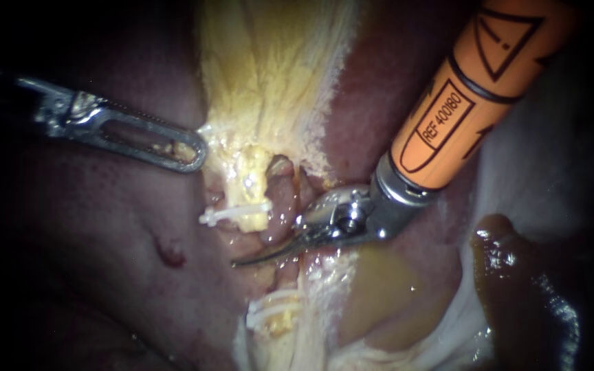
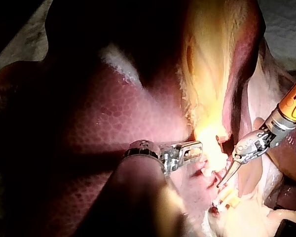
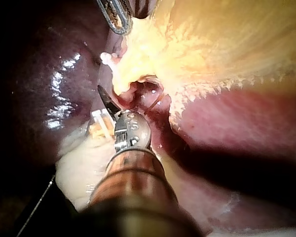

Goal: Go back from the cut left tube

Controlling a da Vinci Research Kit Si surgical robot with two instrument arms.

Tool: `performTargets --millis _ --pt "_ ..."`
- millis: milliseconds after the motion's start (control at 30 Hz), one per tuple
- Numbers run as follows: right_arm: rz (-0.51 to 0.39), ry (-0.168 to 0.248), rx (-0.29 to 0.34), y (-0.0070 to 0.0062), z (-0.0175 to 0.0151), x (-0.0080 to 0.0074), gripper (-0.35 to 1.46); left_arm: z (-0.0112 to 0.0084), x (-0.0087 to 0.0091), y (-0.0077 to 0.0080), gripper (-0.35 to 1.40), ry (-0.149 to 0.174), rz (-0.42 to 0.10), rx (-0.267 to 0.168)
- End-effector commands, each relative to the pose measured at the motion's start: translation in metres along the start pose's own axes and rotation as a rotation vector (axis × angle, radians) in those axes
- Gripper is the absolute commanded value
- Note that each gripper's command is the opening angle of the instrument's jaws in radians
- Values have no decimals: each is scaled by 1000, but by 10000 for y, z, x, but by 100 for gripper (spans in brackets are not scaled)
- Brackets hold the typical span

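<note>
Nearest the lens is the orange shaft of the right instrument (image 1: 256,257), which comes in from 1 o'clock and ends in slim curved blades at the centre. The blades lie together and hold nothing, with their point aimed toward 8 o'clock.

At 9 o'clock the left instrument (image 1: 187,152) reaches in. Its windowed jaws are closed on the fringe of the yellow tissue (image 1: 269,75), as far as I can judge, with flecks of it showing through the window.

Just past it, toward the centre, is the left tube (image 1: 252,182), and it is clearly cut through. The upper stump carries one white clip (image 1: 235,214). The lower stump, toward 6 o'clock, carries the lower clips (image 1: 269,310). An open gap separates the two stumps.

The closed blades lie across that gap, just beside the upper stump and near the reddish tissue next to it. The right wrist view shows the same thing, with the dark blade tip close under the clipped stump.

Further right, toward 4 o'clock, a pool of brownish fluid (image 1: 386,288) lies under the shaft. Beyond it is a dark glossy lobe (image 1: 517,275), probably liver.

So the cut is done and the clips look seated, but the retreat is hardly begun. The whole withdrawal is left, back along the shaft toward 1 o'clock, clear of clip and stumps.
</note>
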Motion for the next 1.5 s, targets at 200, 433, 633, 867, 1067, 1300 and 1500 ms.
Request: performTargets --millis 200,433,633,867,1067,1300,1500 --pt "-5 2 9 -1 4 -4 -35 0 0 0 -35 1 1 0" --pt "-37 82 -38 -1 12 -10 115 0 0 2 -35 1 1 1" --pt "-75 95 -66 -3 12 -11 131 0 0 3 -35 1 1 1" --pt "-166 130 -150 -13 4 -14 141 0 1 5 -35 1 2 1" --pt "-305 137 -342 -34 -35 -24 143 -1 2 6 -35 0 2 -1" --pt "-406 22 -510 -56 -100 -27 143 -1 1 7 -35 0 2 -1" --pt "-430 5 -585 -67 -144 -31 145 -1 1 7 -35 0 2 -1"
